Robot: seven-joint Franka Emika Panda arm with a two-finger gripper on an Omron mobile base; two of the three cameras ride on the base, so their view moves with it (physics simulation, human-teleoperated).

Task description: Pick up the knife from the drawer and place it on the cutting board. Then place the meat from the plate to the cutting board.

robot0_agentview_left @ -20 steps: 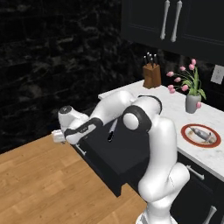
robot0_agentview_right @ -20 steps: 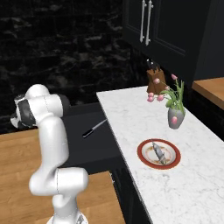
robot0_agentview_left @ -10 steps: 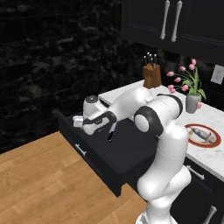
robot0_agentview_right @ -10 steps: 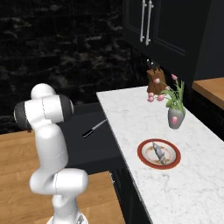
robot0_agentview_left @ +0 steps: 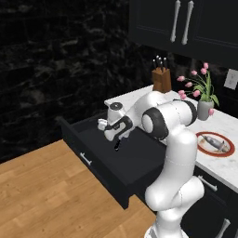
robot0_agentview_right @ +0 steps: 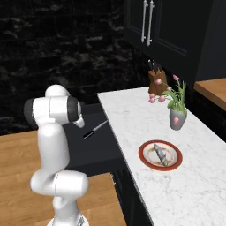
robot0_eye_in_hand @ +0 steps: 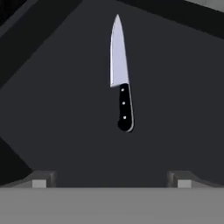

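Note:
The wide black drawer stands pulled out from under the counter, and its silver bar handle faces the wooden floor. Inside lies the knife, with a silver-grey blade and a black handle. My gripper hangs open well above the drawer floor. In the hand view my gripper has the knife straight ahead, handle nearest and blade pointing away, with nothing between the fingertips. The meat rests on the red-rimmed plate on the white marble counter. The cutting board is out of view.
A brown knife block and a vase of pink flowers stand at the back of the counter. Tall black cabinets with long silver handles hang above. Wooden floor lies in front of the drawer.
My hand has swung from the drawer's front left corner to a spot over the middle of the drawer, above the knife. Drawer, knife, plate and meat have not moved.

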